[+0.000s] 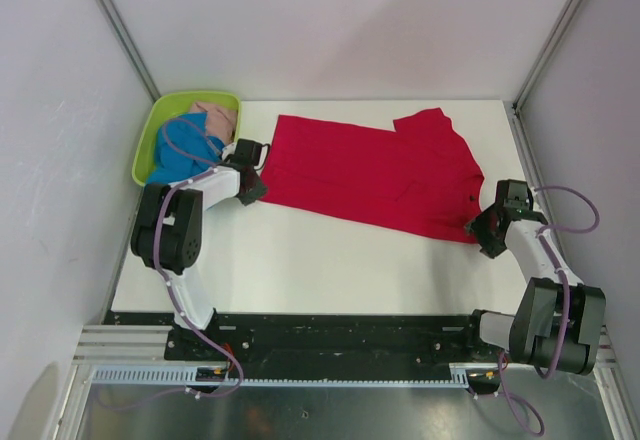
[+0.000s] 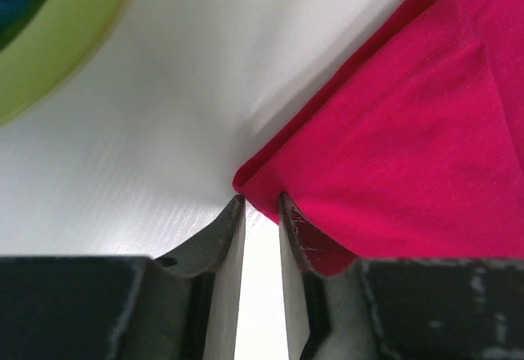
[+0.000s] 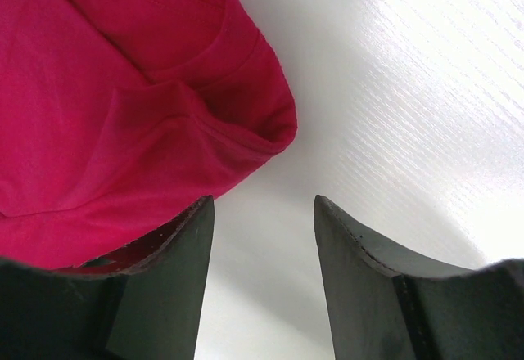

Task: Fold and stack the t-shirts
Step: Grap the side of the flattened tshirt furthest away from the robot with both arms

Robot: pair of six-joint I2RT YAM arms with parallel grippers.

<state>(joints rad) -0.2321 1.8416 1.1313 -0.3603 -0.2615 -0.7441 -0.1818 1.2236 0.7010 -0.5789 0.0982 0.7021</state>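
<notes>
Closest to my left wrist lens are the dark fingers of the left gripper (image 2: 262, 200), parted by a narrow slit with bare white table showing through; they clamp nothing. A corner of the red t-shirt (image 1: 370, 170) sits right at their tips and drapes a little over one finger, so I judge I'm lined up to pinch that corner. The right gripper (image 3: 262, 204) stands partly open and empty, with table between its fingers. A rolled hem of the same shirt lies just beside one finger and laps its outer face.

From above, the red shirt lies flat across the far half of the table (image 1: 330, 260), one sleeve pointing toward the back wall (image 1: 330, 20), with a gripper at each end. That placing suits a two-handed lift and fold, and by my reading one lengthwise fold is already made.

The blue t-shirt (image 1: 180, 150) and the pale pink t-shirt (image 1: 215, 118) are bunched in the lime-green basket (image 1: 143, 155) at the far left corner.

The tabletop is white, glossy and faintly ribbed, so cloth should slide easily. Plain pale walls with metal posts close the cell on three sides. A slotted metal rail (image 1: 330, 375) runs along the near edge by the arm bases.
</notes>
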